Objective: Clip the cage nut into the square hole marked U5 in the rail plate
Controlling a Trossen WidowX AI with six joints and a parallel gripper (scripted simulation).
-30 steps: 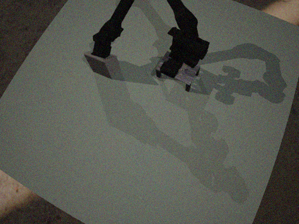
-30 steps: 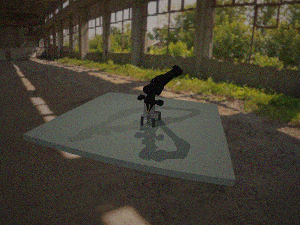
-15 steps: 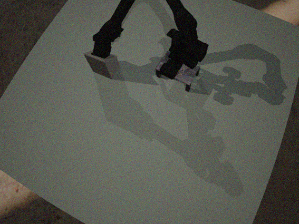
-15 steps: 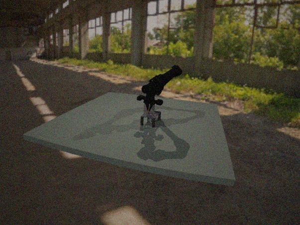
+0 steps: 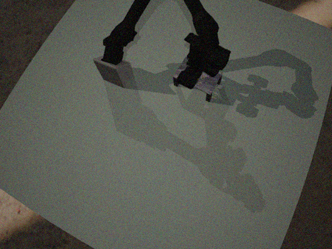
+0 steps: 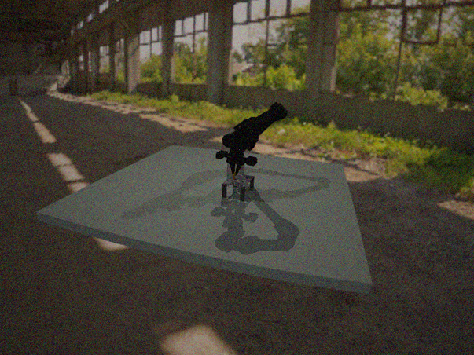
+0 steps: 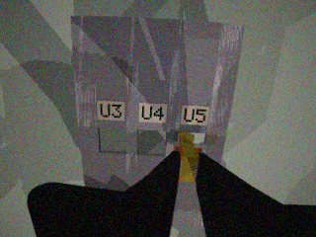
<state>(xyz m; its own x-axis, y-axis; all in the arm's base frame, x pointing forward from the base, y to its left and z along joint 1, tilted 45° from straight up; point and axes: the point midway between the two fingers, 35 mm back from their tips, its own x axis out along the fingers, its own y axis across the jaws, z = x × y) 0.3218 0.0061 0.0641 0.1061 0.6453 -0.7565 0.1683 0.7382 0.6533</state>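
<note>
The cage nut point(image 7: 188, 168) is small, yellow and orange. My gripper point(image 7: 187, 158) point(image 6: 235, 176) is shut on it, black fingers angled down on either side. In the wrist view the nut's far end overlaps the square hole U5, just below the label U5 point(image 7: 196, 115). A pale patch of the hole shows to its right. Whether the wings are inside the hole cannot be told. The purple-grey rail plate point(image 7: 204, 64) point(image 5: 207, 83) stands on short dark legs on the table. In the top view the arm hides the fingertips and nut.
Square holes U3 point(image 7: 113, 140) and U4 point(image 7: 150, 142) lie left of U5 in the wrist view. The arm's base sits on a grey block point(image 5: 111, 72) left of the plate in the top view. The pale green table point(image 5: 72, 162) point(image 6: 145, 224) carries the arm's shadows.
</note>
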